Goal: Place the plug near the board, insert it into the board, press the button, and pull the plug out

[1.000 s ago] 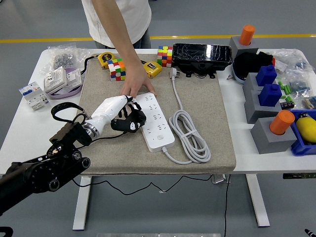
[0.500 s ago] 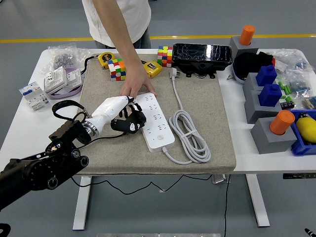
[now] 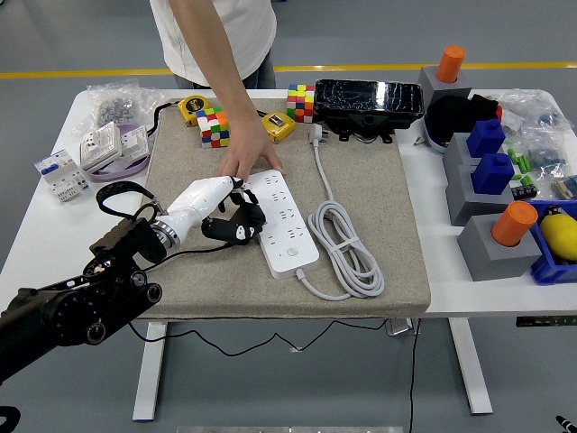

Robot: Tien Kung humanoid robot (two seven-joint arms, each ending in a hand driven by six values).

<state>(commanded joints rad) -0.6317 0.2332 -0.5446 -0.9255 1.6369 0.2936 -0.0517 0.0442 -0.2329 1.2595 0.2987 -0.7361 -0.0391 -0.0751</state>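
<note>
A white power strip [image 3: 284, 221] lies at an angle on the grey felt mat [image 3: 379, 198], its round button [image 3: 290, 252] near its close end. My left hand [image 3: 236, 219], white-backed with black fingers, is at the strip's left edge, curled around a black plug. The plug's black cable [image 3: 194, 253] trails toward the mat's left edge. Whether the plug's pins are in a socket is hidden by the fingers. A person's hand [image 3: 252, 162] presses on the strip's far end. The strip's own white cord [image 3: 347, 248] lies coiled to its right.
Two colour cubes [image 3: 214, 124] [image 3: 301, 101], yellow tape measures [image 3: 279, 126] and a black box [image 3: 368, 101] line the mat's far edge. Grey blocks with blue and orange pegs [image 3: 491, 171] stand at the right. White electrical parts [image 3: 61, 171] lie at the far left.
My left hand has shifted very slightly along the strip's left edge, still holding the plug. The person's hand has stayed on the strip.
</note>
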